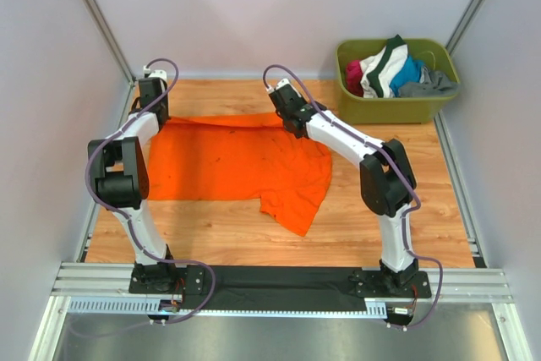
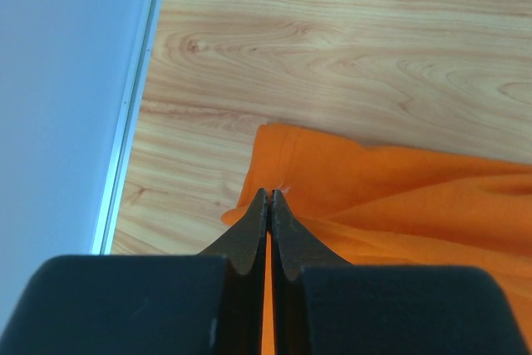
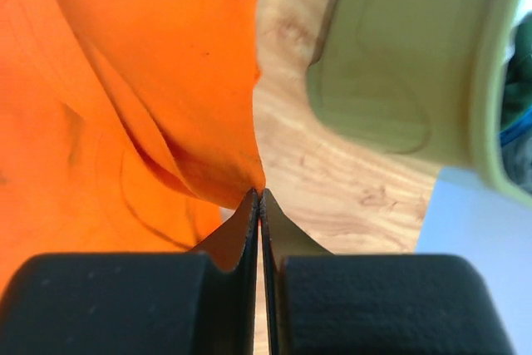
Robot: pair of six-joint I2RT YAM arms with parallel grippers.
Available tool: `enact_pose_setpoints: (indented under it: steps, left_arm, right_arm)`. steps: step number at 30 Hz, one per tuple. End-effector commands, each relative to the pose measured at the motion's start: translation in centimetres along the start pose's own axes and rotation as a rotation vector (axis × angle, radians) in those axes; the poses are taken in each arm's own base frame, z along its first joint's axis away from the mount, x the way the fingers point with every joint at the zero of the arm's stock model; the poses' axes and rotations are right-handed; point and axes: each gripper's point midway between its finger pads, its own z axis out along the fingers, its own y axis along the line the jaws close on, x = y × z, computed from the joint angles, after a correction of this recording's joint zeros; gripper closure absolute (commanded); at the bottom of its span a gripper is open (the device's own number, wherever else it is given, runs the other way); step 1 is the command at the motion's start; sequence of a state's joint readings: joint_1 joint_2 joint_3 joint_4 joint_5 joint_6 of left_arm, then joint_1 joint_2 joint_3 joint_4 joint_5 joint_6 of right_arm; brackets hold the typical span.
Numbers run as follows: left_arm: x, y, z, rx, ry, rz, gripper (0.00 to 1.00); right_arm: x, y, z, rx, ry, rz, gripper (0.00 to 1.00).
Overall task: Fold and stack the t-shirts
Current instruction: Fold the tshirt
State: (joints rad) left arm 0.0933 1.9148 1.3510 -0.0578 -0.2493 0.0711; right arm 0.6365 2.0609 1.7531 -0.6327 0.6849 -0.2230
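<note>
The left arm (image 1: 118, 171) is reached forward with its elbow raised and bent, and the right arm (image 1: 385, 177) is posed alike. The left gripper (image 2: 270, 199) is held at the far left corner of the orange t-shirt (image 1: 228, 158), with its jaws pressed together on a thin edge of cloth. The right gripper (image 3: 258, 197) is set at the shirt's far right edge, jaws likewise closed on a lifted fold. The wrists are kept well apart.
</note>
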Motion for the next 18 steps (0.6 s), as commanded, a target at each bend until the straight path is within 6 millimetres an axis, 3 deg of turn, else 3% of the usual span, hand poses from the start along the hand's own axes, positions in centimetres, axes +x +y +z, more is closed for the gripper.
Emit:
enact_pose_setpoints:
  steps: [1,6,18]
  left_arm:
    - [-2.3,1.3,-1.1,-0.032,-0.07,-0.007,1.0]
    - [-1.1,1.0,-1.0,-0.029,-0.047,-0.004,1.0]
    - [-0.8,1.4,-1.8,-0.032,-0.02,0.057,1.0]
  right_arm:
    - [0.8,0.8,-1.5,-0.043,0.026,0.053,1.0]
    - [2.1,1.9,-1.5,-0.068,0.06,0.064,1.0]
    - [3.3,2.7,-1.2,-0.088,0.075,0.074,1.0]
